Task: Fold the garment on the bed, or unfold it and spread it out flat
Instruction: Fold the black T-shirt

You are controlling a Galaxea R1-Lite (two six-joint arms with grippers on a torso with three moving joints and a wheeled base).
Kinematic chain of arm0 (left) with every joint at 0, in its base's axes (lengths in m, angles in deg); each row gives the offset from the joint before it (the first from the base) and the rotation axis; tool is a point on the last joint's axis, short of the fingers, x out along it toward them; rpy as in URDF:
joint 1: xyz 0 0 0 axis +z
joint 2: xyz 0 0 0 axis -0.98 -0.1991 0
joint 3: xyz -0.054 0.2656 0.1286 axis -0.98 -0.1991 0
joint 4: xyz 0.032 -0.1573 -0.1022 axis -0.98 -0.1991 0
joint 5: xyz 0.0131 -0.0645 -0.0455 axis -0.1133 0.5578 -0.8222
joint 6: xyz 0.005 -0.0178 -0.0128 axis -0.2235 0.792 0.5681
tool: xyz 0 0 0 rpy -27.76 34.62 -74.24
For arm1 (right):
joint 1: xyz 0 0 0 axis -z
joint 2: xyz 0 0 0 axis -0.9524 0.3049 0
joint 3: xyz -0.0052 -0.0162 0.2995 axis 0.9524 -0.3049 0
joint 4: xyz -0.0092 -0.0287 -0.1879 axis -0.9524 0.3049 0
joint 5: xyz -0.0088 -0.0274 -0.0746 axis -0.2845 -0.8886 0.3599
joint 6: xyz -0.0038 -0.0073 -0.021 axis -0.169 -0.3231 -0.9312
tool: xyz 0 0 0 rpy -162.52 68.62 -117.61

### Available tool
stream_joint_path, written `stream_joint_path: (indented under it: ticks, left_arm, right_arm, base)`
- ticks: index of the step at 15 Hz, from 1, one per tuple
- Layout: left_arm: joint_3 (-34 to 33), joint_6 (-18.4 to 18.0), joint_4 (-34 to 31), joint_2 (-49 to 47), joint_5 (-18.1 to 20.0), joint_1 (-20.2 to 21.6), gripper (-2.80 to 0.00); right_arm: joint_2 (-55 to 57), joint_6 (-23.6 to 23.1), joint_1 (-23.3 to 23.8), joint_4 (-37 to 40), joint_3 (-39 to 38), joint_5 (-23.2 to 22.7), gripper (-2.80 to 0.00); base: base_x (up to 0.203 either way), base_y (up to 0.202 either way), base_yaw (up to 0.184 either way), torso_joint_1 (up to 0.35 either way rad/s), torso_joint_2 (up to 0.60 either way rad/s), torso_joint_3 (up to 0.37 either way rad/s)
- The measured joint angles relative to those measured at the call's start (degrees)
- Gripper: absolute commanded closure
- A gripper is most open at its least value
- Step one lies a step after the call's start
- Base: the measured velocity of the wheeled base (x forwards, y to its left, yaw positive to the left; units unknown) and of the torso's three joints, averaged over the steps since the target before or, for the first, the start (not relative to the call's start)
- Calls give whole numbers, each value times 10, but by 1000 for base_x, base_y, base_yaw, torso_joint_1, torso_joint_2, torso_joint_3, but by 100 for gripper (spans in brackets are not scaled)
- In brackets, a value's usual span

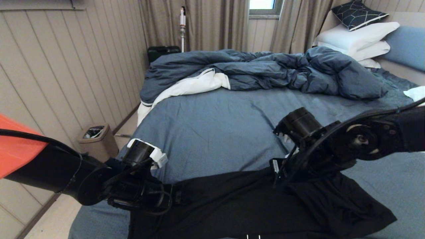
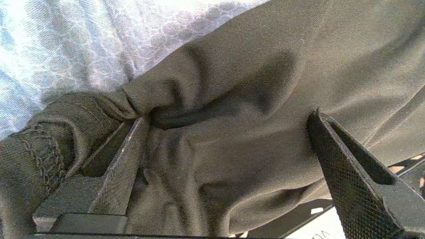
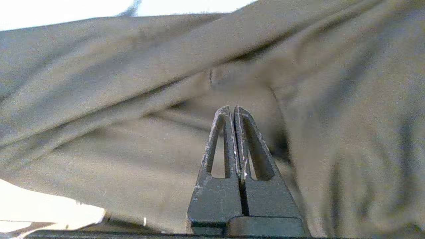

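While both arms reach over the near edge of the bed (image 1: 215, 126), we note the garment (image 1: 239, 205), a black T-shirt, lying stretched across the slate-blue sheet at the front of the head view, rumpled; the small white label (image 1: 275, 165) showing at its far edge is on the right gripper.

We record the left gripper (image 2: 229, 119) low at the garment's left end. Its fingers (image 2: 335, 159) stand spread wide, one to each side of a bunched fold of dark cloth; a stitched hem (image 2: 43, 146) curls beside one of them. We see cloth lying between the jaws and against one finger, with no pinch on it.

We record the right gripper (image 3: 234, 111) over the garment's far edge, right of centre in the head view. Its two fingers are pressed together tip to tip. We cannot tell whether any cloth is caught between them; the fabric lies close behind and around the tips.

Further back on the bed we see the rumpled dark blue duvet (image 1: 265, 71) with white lining, stacked white pillows (image 1: 355, 39) and a dark patterned cushion (image 1: 357, 13) on top. On the floor to the left stands a small bin (image 1: 97, 141).
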Motion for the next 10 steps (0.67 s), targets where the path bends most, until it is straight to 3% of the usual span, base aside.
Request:
stream_joint_path:
  ticks: [5,10]
  left_arm:
    - [0,0,0,0,0,0,-280]
    - [1,0,0,2,0,0,-280]
  right_arm:
    - [-23,-4,0,-4,-29,0,0]
    - [36,-3,-22,-7,28,0,0]
  base:
    - [0,0,0,0,0,0]
    - [0,0,0,0,0,0]
